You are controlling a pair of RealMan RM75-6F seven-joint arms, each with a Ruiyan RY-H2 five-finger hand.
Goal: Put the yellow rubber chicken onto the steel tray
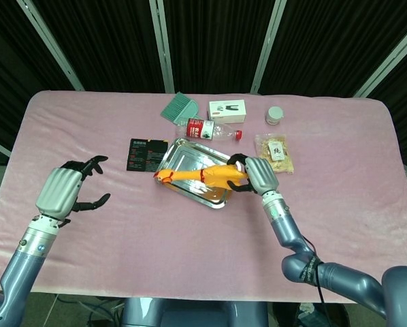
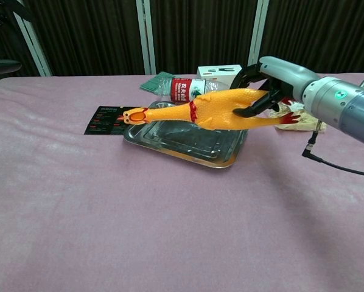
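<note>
Head view: my right robot hand (image 1: pixel 256 174) grips the yellow rubber chicken (image 1: pixel 200 176) by its body, held just above the rectangular steel tray (image 1: pixel 183 159) at frame centre; my left robot hand (image 1: pixel 62 192), lower left, is spread, holding nothing.

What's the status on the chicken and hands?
Right hand holds rubber chicken just above steel tray. Left hand open, off aside. Tray bare.

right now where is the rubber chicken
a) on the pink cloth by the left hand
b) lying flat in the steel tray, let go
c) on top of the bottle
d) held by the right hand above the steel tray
d: the right hand grips the yellow rubber chicken by its body, and the chest view shows it held clear above the steel tray.
</note>
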